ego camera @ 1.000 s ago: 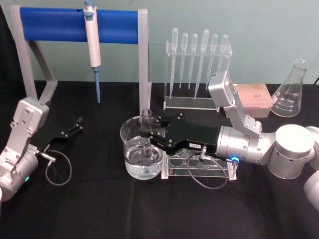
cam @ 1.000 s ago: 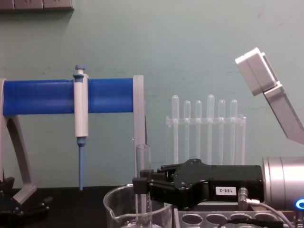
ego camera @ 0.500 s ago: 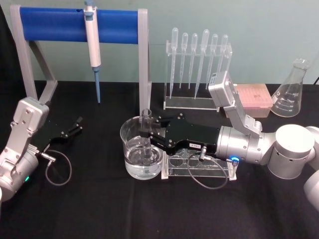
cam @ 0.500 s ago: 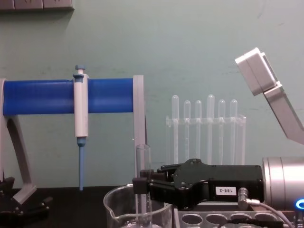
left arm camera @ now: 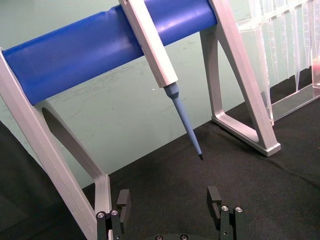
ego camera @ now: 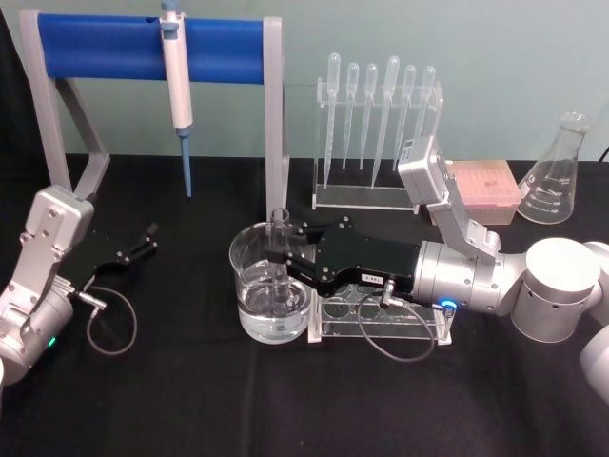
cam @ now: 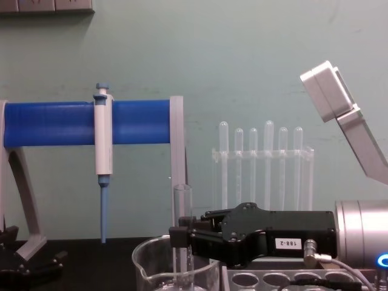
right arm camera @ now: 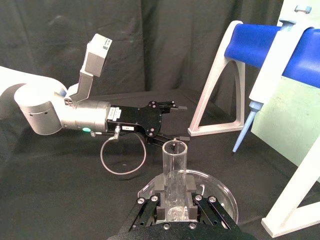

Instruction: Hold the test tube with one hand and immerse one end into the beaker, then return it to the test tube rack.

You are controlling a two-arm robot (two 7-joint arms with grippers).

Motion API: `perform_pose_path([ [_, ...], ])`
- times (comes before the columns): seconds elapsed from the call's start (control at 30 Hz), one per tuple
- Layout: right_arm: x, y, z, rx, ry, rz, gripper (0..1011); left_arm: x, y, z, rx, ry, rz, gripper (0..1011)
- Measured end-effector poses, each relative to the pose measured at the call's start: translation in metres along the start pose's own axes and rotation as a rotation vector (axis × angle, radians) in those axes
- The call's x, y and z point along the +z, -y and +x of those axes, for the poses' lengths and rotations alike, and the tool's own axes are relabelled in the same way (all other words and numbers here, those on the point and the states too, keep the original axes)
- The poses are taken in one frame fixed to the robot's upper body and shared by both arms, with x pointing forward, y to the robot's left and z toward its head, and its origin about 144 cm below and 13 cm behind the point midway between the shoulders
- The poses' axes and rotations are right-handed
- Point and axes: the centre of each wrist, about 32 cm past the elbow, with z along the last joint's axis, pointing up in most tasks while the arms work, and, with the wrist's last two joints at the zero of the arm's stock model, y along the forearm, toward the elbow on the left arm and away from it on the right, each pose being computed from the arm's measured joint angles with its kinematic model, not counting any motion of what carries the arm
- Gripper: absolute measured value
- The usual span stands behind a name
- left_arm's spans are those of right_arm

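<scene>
- Glass test tube [ego camera: 279, 228] stands upright, its lower end down inside the beaker [ego camera: 238, 274], which has water in the bottom.
- My right gripper [ego camera: 277, 257] is clamped on the tube just above the beaker's rim, reaching in over the clear rack [ego camera: 400, 326] right beside the beaker.
- Left gripper [left arm camera: 170, 197] is parked off to the left on the black table [ego camera: 190, 400], fingers spread apart.

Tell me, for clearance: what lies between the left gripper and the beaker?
Nothing but bare black table between left gripper and beaker, shown in the head view.
</scene>
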Motion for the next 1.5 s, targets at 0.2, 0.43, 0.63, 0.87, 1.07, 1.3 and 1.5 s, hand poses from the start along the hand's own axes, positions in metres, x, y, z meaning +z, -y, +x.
perform_pose_path([
  [0.2, 0.0, 0.0, 0.0, 0.0, 0.0, 0.0, 233, 0.0, 0.0, 0.0, 0.0, 0.0, 0.0, 1000],
  [0.43, 0.0, 0.0, 0.0, 0.0, 0.0, 0.0, 233, 0.0, 0.0, 0.0, 0.0, 0.0, 0.0, 1000],
  [0.63, 0.0, 0.0, 0.0, 0.0, 0.0, 0.0, 233, 0.0, 0.0, 0.0, 0.0, 0.0, 0.0, 1000],
  [0.87, 0.0, 0.0, 0.0, 0.0, 0.0, 0.0, 233, 0.0, 0.0, 0.0, 0.0, 0.0, 0.0, 1000],
  [1.07, 0.0, 0.0, 0.0, 0.0, 0.0, 0.0, 233, 0.0, 0.0, 0.0, 0.0, 0.0, 0.0, 1000],
  [1.3, 0.0, 0.0, 0.0, 0.0, 0.0, 0.0, 233, 0.0, 0.0, 0.0, 0.0, 0.0, 0.0, 1000],
  [1.5, 0.0, 0.0, 0.0, 0.0, 0.0, 0.0, 233, 0.0, 0.0, 0.0, 0.0, 0.0, 0.0, 1000],
])
